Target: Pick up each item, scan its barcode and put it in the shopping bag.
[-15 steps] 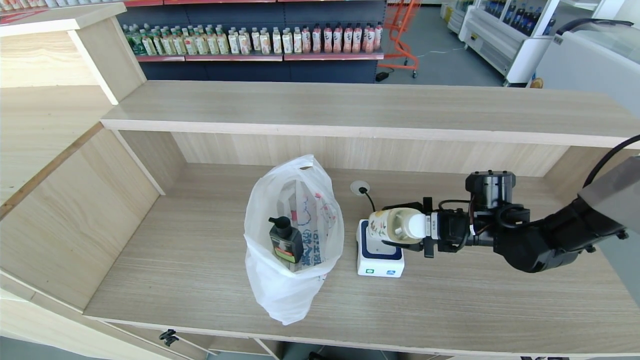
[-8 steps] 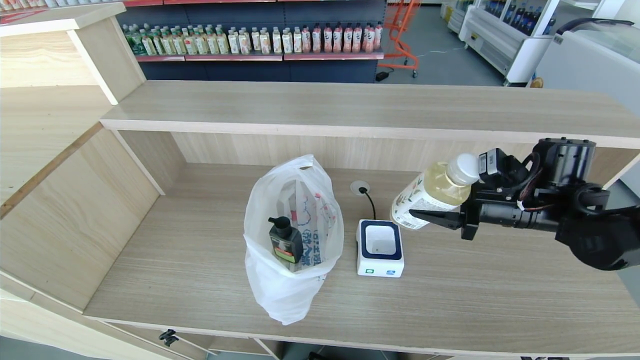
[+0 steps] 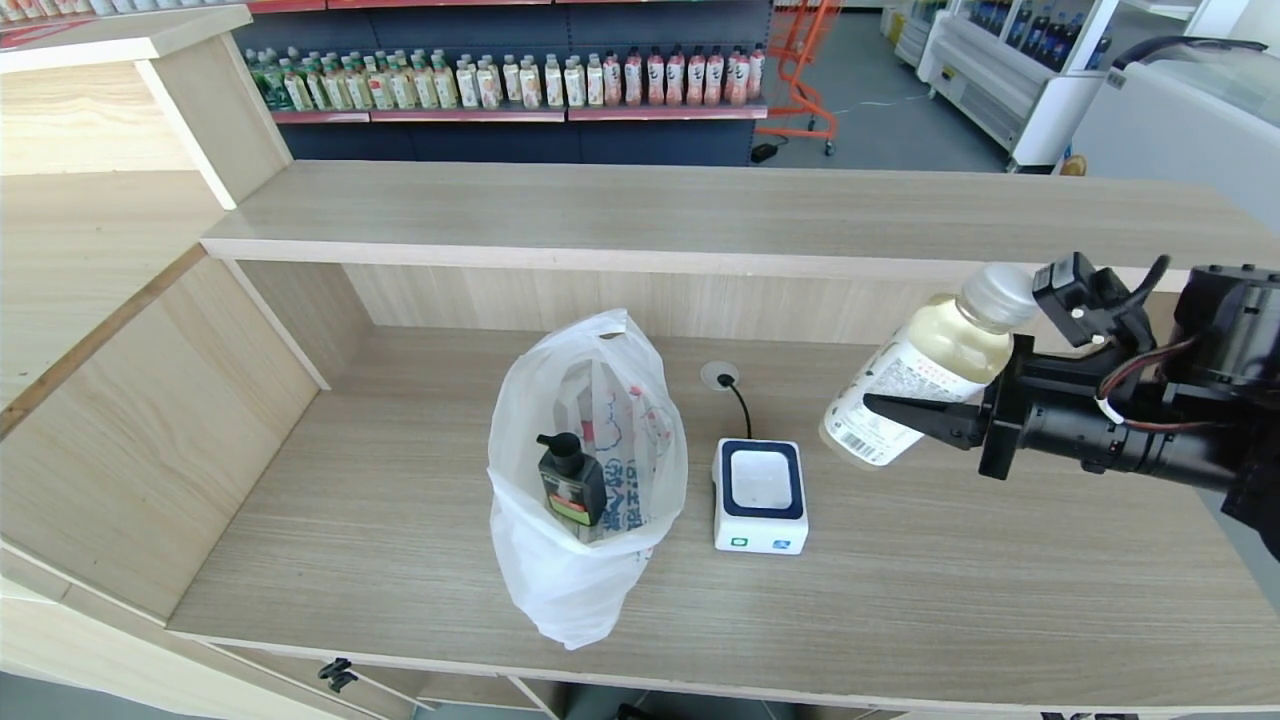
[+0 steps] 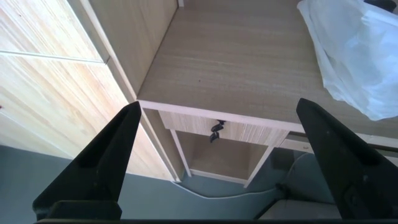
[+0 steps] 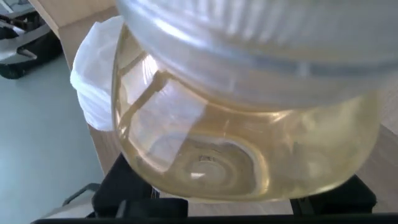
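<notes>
My right gripper [image 3: 935, 400] is shut on a drink bottle [image 3: 925, 370] with pale yellow liquid and a white cap, held tilted in the air to the right of and above the scanner [image 3: 760, 495]. The bottle's barcode faces up toward my head camera. The bottle [image 5: 249, 124] sits close against the right wrist camera. A white shopping bag [image 3: 585, 480] stands on the counter left of the scanner, with a dark pump bottle [image 3: 570, 485] inside. My left gripper [image 4: 217, 162] hangs open off the counter's front left corner, with the shopping bag [image 4: 354, 56] beyond it.
The scanner's cable runs to a grommet [image 3: 720, 376] near the back wall. A raised wooden ledge [image 3: 720, 215] borders the counter at the back and a side wall [image 3: 150, 440] at the left. Open counter lies to the right of the scanner.
My right gripper has lifted the bottle off the scanner and carried it up and to the right, tilting it cap-up. The bag and scanner have stayed put.
</notes>
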You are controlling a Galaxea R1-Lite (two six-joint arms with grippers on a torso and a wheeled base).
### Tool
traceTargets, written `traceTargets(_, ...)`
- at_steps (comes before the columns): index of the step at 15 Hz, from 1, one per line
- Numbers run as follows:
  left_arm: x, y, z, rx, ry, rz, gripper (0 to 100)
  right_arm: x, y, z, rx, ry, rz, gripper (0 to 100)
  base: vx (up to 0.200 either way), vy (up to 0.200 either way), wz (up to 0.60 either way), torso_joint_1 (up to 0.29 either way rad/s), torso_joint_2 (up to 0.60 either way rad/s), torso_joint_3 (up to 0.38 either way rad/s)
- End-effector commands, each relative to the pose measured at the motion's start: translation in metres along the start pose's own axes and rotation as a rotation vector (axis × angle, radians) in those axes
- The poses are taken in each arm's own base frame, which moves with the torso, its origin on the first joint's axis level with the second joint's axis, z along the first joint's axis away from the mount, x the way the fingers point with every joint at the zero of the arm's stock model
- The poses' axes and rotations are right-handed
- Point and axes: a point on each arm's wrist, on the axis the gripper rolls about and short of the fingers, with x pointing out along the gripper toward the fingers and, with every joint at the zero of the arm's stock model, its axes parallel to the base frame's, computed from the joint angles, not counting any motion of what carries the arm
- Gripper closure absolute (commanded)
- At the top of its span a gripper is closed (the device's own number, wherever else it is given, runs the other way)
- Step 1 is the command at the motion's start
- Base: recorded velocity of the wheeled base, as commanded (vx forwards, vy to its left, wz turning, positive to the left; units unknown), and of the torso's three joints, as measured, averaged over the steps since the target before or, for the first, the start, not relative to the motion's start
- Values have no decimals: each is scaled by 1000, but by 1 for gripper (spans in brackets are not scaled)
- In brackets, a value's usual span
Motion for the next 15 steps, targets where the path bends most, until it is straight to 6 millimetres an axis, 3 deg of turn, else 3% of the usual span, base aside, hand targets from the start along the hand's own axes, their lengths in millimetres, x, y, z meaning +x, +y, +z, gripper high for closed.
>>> traceTargets(1,0,0,0,0,1,1,0,-4,2,6,32,-10,-26,100,0,0,0,0,0,0)
traceTargets(4,0,0,0,-2,0,1,0,-3,3,10,199,-12,-80,100,0,200,0,-5,-1,7)
traceTargets(9,0,0,0,-2,0,1,0,25,10,5,317,14,-76,100,0,0,0,0,0,0)
traceTargets(13,0,0,0,0,1,1,0,65,23,-19,476,96,-73,100,0,0,0,0,0,0)
traceTargets(15,0,0,0,-2,0,1,0,89,16,-43,503,139,-68,100,0,0,0,0,0,0)
